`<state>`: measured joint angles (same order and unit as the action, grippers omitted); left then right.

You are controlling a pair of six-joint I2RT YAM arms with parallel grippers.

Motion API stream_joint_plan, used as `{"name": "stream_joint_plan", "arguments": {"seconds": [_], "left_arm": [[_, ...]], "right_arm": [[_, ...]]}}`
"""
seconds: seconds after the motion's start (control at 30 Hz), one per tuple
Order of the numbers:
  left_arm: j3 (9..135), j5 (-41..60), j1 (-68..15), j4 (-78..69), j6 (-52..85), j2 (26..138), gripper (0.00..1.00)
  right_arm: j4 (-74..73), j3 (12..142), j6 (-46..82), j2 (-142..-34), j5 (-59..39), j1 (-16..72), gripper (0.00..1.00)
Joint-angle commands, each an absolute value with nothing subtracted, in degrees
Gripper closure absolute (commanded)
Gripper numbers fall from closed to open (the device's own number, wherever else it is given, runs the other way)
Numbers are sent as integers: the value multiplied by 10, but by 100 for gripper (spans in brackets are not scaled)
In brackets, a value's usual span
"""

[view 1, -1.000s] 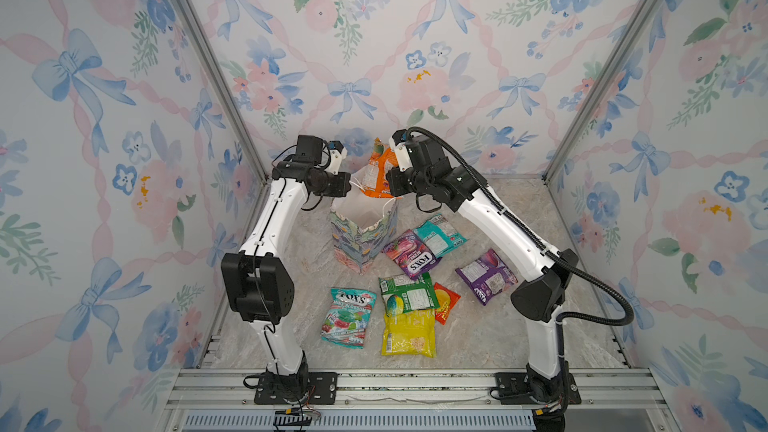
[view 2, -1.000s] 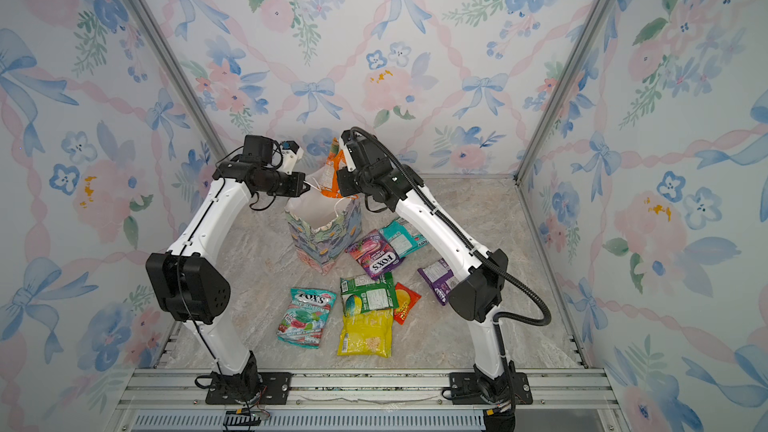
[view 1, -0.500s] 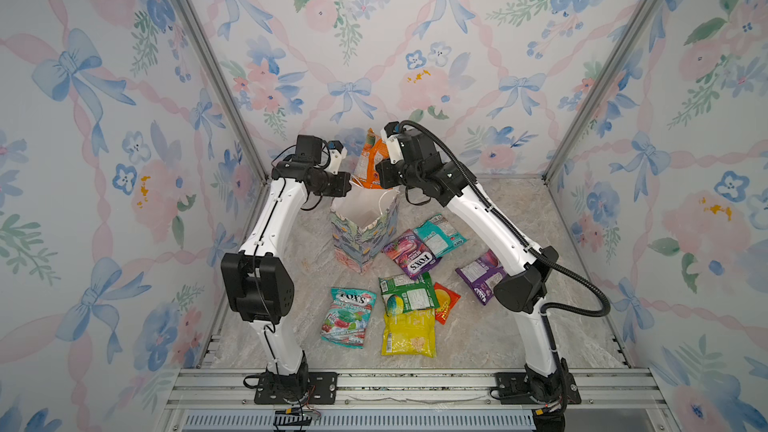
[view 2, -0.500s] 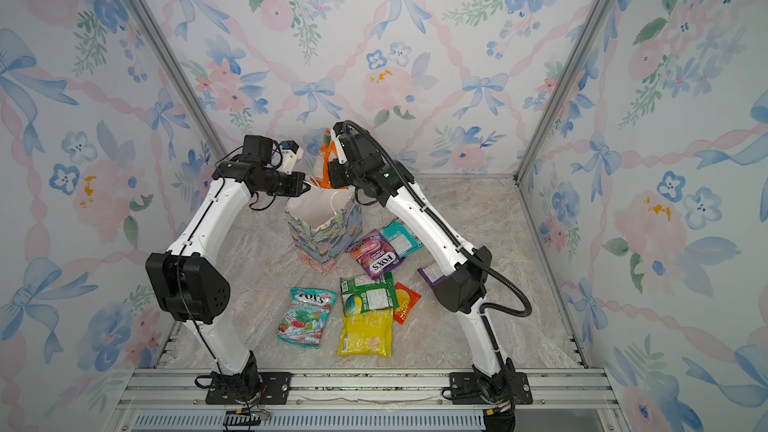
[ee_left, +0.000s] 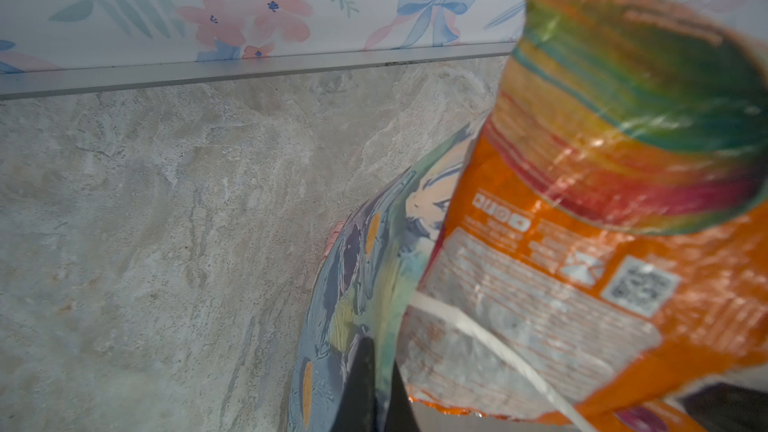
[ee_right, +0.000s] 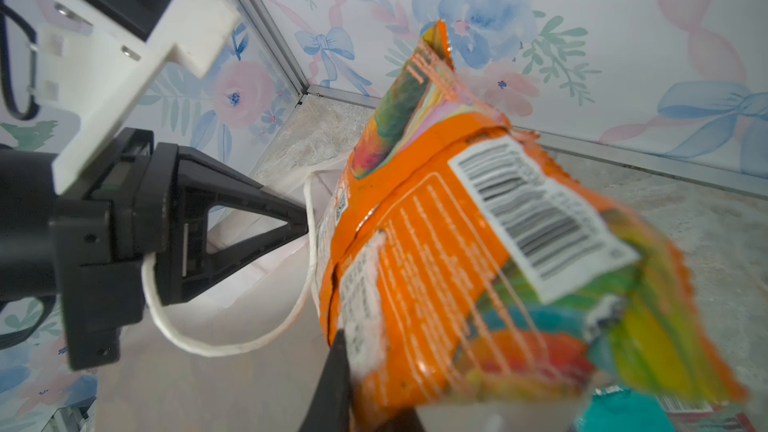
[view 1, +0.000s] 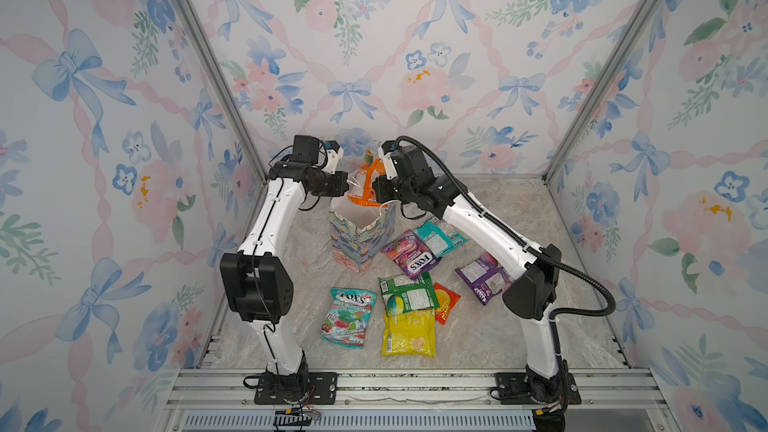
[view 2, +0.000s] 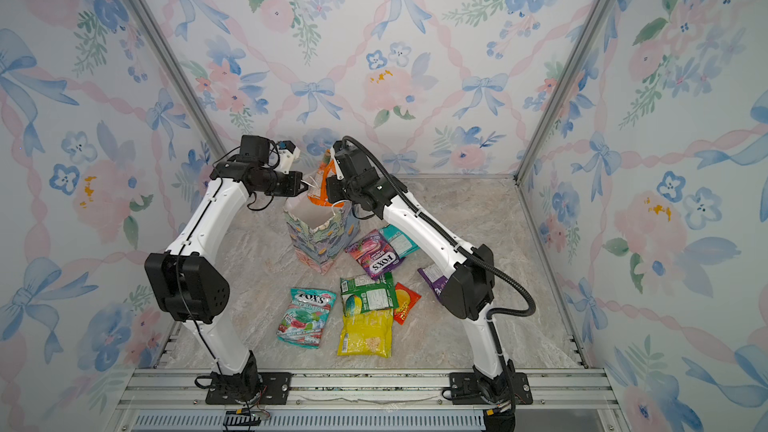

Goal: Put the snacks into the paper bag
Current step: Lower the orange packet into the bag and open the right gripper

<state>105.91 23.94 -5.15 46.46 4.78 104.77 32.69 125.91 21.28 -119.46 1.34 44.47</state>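
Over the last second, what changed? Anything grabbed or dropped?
The right claw, shut on the orange packet, swung it left, up and then back down, so its lower edge now hangs at the paper bag mouth. Nothing grabbed or released. The left claw stayed shut on the bag's cord handle; bag and loose packets unmoved.

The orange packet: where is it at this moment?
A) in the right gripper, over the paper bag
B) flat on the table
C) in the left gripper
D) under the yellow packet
A: the right gripper is shut on the orange packet and holds it just over the open top of the paper bag.
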Motion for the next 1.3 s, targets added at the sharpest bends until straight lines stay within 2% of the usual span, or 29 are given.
{"name": "stream_joint_plan", "arguments": {"seconds": [0.0, 0.33, 0.93, 1.27], "left_arm": [[1058, 264, -45, 467, 60, 1054, 100], [1059, 265, -42, 467, 63, 1057, 100], [1061, 271, -35, 467, 69, 1058, 100], [1061, 275, -33, 467, 71, 1056, 100]], "right_arm": [[277, 1241, 222, -1140, 20, 451, 100], [277, 1175, 223, -1101, 16, 451, 100], [309, 1159, 222, -1107, -66, 472, 100], [311, 1133, 244, -1107, -62, 476, 100]]}}
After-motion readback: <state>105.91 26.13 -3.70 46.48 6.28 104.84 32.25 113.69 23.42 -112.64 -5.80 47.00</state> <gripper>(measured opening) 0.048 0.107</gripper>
